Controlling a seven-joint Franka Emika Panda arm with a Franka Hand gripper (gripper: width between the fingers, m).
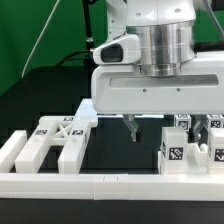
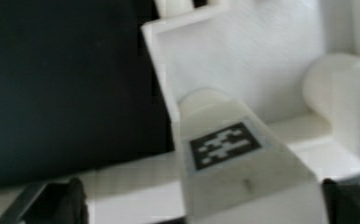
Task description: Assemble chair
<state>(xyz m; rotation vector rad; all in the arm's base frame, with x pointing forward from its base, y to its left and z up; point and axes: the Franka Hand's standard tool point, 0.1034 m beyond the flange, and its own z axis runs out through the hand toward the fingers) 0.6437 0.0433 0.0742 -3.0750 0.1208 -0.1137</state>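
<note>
Plainly, square tags point(image 2: 225, 146) on chair pieces point(image 1: 35, 150)

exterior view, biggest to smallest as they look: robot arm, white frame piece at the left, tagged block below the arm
1. robot arm, though it may just be nearer the camera
2. frame piece
3. tagged block

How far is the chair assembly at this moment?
Nothing chair-shaped stands yet. White pieces lie at the exterior view's left and tagged blocks at its right, apparently loose. The gripper is open and holds nothing; a tagged piece sits between its jaws. Most of the joining seems left.
</note>
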